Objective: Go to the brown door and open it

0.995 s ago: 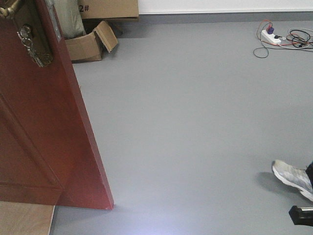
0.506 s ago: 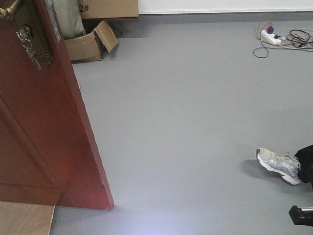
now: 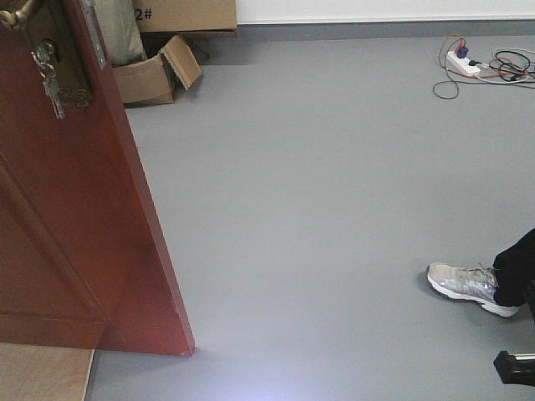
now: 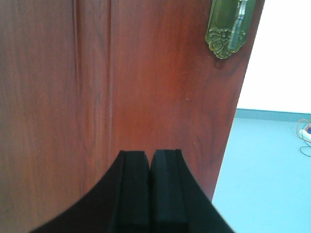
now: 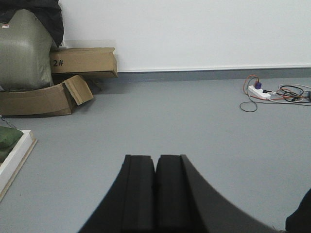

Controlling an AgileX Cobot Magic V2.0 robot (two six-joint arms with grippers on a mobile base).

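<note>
- Front-facing view: the brown door stands ajar at frame left, its free edge angled onto the grey floor; keys hang by the brass plate.
- Left gripper: fingers pressed together, empty, facing the door panel; contact unclear.
- Right gripper: closed, empty, over open floor.
- A sneaker rests at right; cardboard boxes near the far wall.

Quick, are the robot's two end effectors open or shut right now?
Left end effector: closed, holding nothing, facing the glossy reddish-brown wooden door.
Right end effector: closed, empty.
</note>
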